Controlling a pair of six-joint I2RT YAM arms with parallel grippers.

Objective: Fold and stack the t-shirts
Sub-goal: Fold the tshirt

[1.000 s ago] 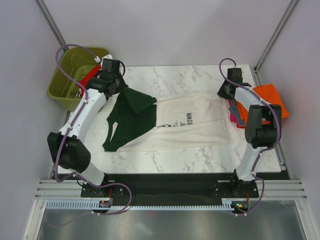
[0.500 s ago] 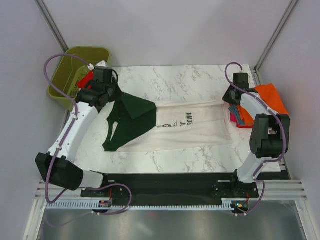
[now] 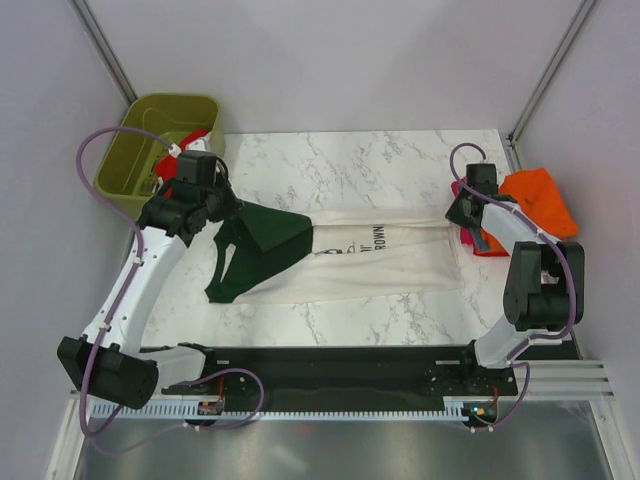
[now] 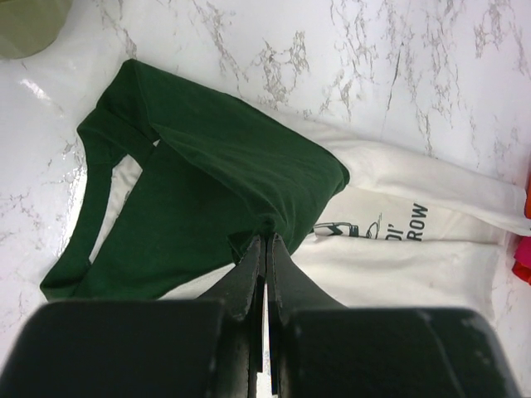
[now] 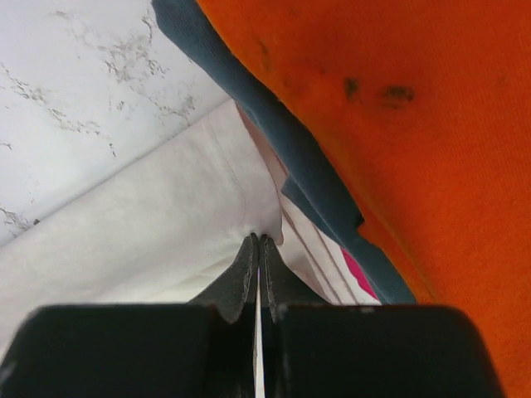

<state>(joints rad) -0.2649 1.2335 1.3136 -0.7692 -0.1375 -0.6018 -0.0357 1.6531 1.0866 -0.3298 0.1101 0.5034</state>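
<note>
While the left gripper [image 4: 265, 242] and right gripper [image 5: 259, 240] are tightly pinching the cream shirt [image 3: 390, 265] by its far edge, folding is already under way; a red shirt [image 3: 174, 160] is waiting in the bin [image 3: 135, 120].

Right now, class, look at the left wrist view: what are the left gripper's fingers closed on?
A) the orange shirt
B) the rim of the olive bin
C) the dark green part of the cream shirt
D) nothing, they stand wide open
C: the left gripper is pinched shut on the edge of the folded dark green cloth of the cream t-shirt, with its jaws pressed together.
</note>
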